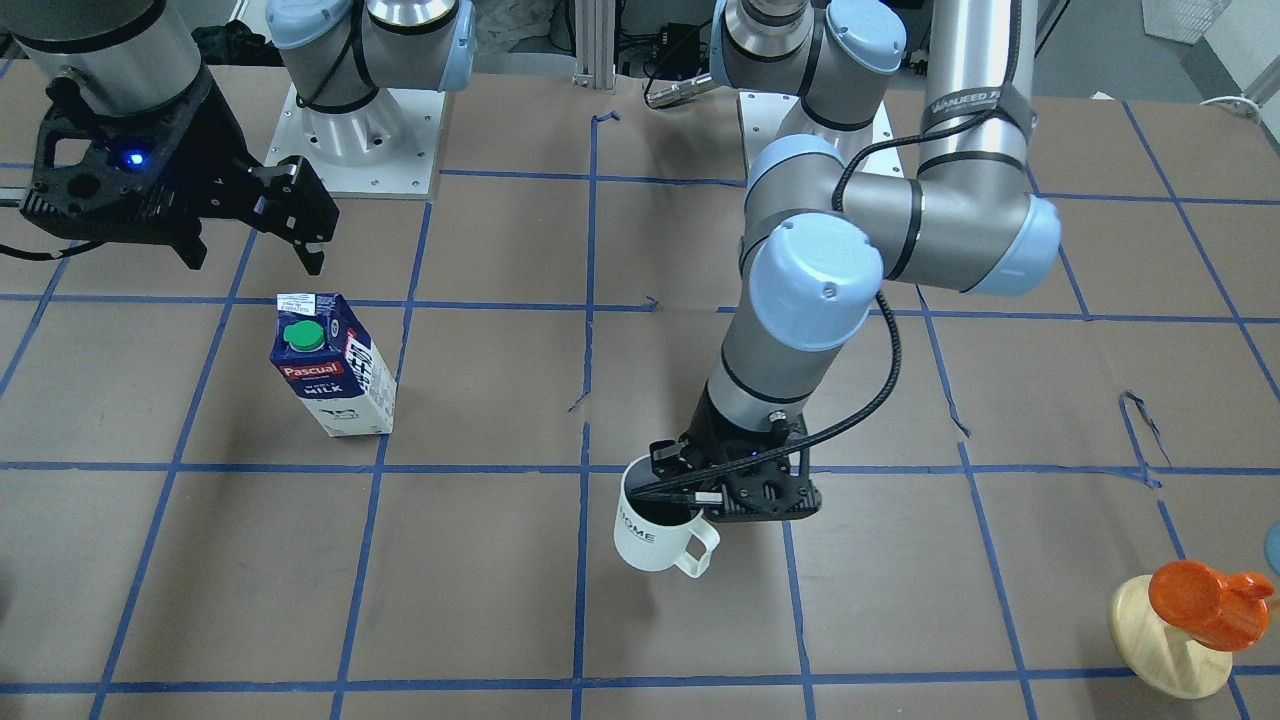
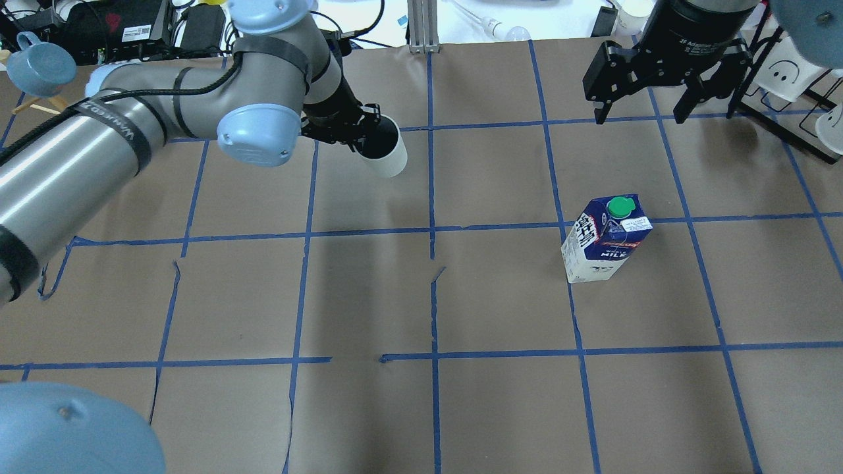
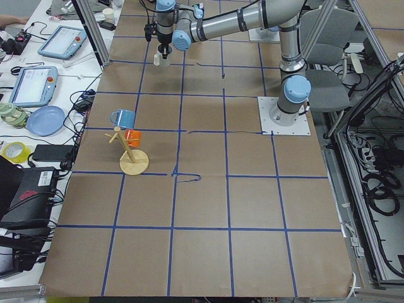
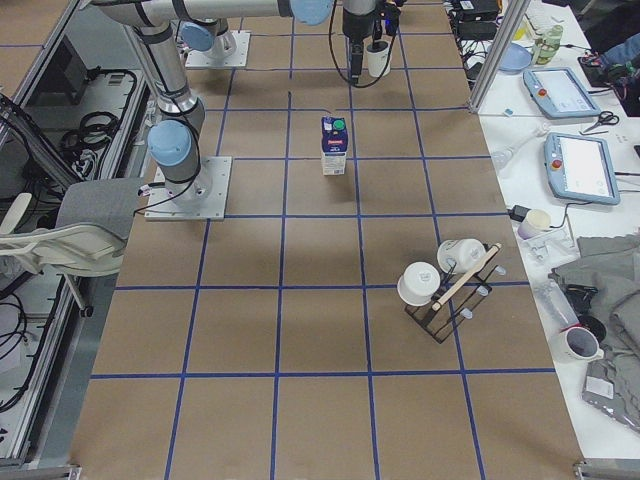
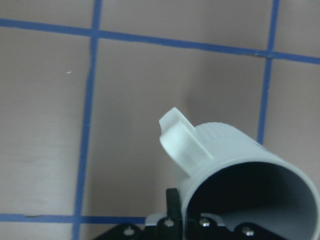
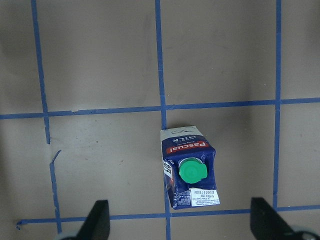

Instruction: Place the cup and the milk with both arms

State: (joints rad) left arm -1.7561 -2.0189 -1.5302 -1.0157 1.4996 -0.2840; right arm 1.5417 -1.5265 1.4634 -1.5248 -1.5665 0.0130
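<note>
left gripper (image 1: 722, 488) is clamped on the cup's rim, looks like one finger inside and one outside, so the cup (image 1: 655, 530) hangs tilted beneath it, seemingly clear of the table (image 1: 480, 600); that rim pinch leaves the handle free, pointing away from the fingers; right gripper (image 2: 640, 117) hovers with fingers spread wide, the milk (image 2: 606, 240) upright below it, untouched, framed for a top-down grab; cup's white, dark inside, black "home" lettering, loop handle

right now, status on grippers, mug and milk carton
Left gripper shut on white HOME mug, held tilted. Right gripper open, raised, not touching upright milk carton. Orange cup stand far aside.
</note>
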